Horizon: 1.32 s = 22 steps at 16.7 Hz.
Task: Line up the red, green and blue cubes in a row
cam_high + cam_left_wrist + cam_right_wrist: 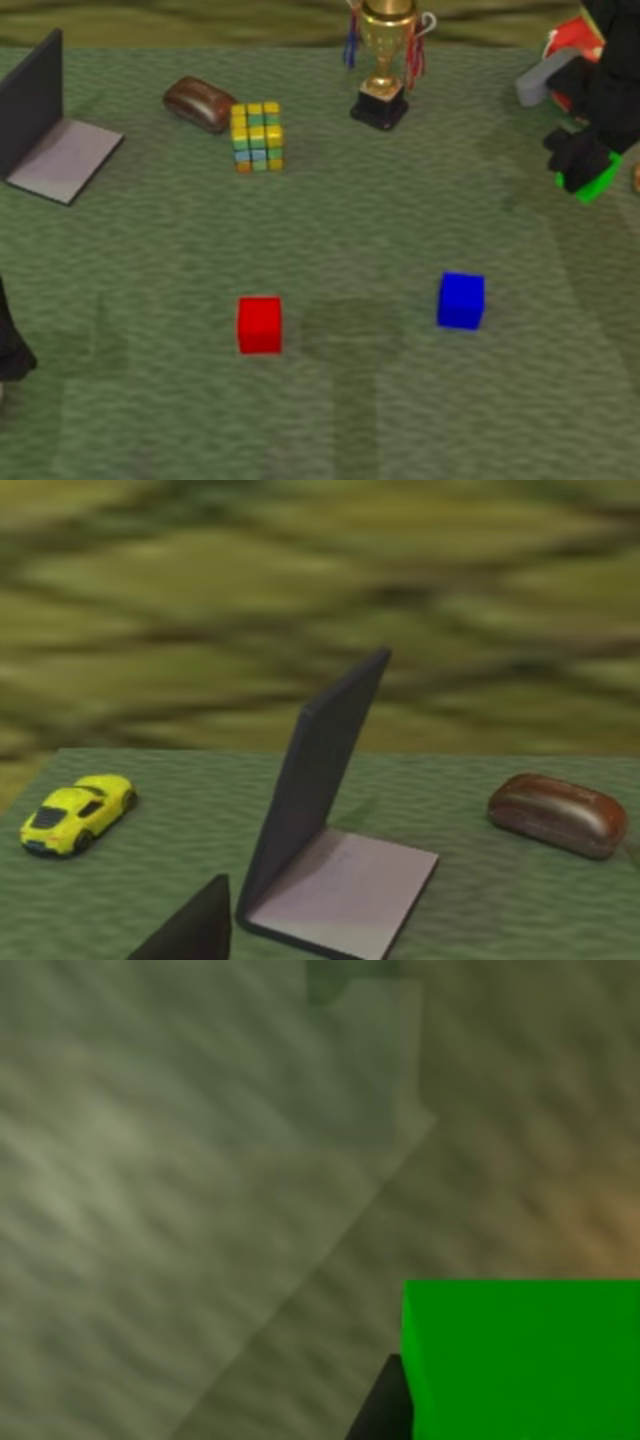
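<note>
The red cube rests on the green table left of the middle, near the front. Well apart to its right sits the blue cube. At the far right edge, the green cube is held by my right gripper, which is shut on it. In the right wrist view the green cube fills one corner above the cloth, with a dark finger against its side. My left arm is parked at the left edge; one of its fingertips shows far off to one side.
Along the back stand an open laptop, a brown oblong object, a yellow-green-orange puzzle cube and a gold trophy. A yellow toy car sits beyond the laptop. A red object lies behind the right arm.
</note>
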Tool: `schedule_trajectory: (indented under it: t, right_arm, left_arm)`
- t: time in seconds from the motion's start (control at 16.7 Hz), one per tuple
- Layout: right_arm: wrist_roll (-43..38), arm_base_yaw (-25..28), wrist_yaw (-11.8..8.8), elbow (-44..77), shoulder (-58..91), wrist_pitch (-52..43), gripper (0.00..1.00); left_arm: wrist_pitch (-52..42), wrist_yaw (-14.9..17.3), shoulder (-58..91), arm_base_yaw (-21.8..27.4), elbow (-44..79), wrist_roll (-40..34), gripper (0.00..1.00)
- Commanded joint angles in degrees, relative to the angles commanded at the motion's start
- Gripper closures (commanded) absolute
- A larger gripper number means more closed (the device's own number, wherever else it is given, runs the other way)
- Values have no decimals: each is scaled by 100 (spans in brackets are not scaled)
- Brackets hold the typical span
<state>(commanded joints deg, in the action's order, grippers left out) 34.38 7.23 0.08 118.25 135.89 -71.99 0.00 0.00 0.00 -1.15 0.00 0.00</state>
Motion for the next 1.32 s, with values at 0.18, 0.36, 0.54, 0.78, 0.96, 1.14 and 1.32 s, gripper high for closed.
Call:
schedule_trajectory:
  t: [0.18, 0.36, 0.54, 0.78, 0.96, 1.14, 1.32]
  right_arm:
    - [-17, -23, -1, -9, 18, 12, 100]
    - [-382, 186, 4, 7, 21, -5, 100]
    - [-1273, 630, 14, 2, -4, -30, 100]
    - [-3120, 1462, 21, -128, -100, -70, 100]
    - [-4833, 2174, 15, -275, -191, -107, 100]
    - [-6366, 2854, 15, -410, -317, -110, 100]
    - [-7387, 3378, 28, -528, -486, -63, 100]
  left_arm:
    - [0, 0, 0, 0, 0, 0, 0]
    - [0, 0, 0, 0, 0, 0, 0]
    - [0, 0, 0, 0, 0, 0, 0]
    - [0, 0, 0, 0, 0, 0, 0]
    - [0, 0, 0, 0, 0, 0, 0]
    - [0, 0, 0, 0, 0, 0, 0]
    - [0, 0, 0, 0, 0, 0, 0]
